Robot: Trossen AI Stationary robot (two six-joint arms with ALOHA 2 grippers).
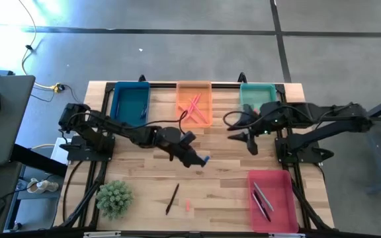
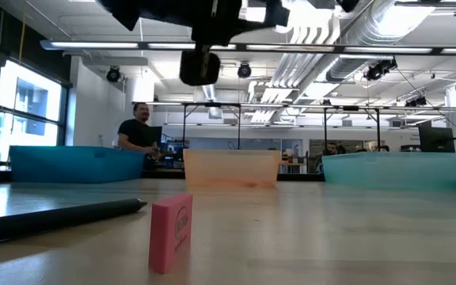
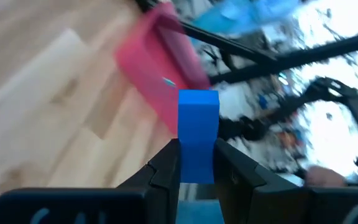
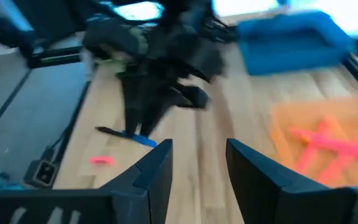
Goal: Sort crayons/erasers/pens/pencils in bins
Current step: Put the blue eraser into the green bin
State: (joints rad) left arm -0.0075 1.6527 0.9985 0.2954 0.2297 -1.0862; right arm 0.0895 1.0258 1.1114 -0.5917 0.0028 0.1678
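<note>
Blue eraser (image 3: 197, 134) sits pinched in your L tool (image 1: 202, 159), fingers (image 3: 164, 168) tight on both sides, held above mid-bench w/ the red-pink bin (image 1: 270, 198) close by on the right. R tool (image 1: 243, 140) hangs open w/ nothing in it, near the teal bin (image 1: 257, 89). Orange bin (image 1: 194, 88) has salmon sticks (image 1: 193, 106); dark blue bin (image 1: 130, 102) is beside it. Pink eraser (image 2: 171, 231) and a dark pen (image 1: 172, 198) lie on the bench (image 1: 144, 178) at the front.
</note>
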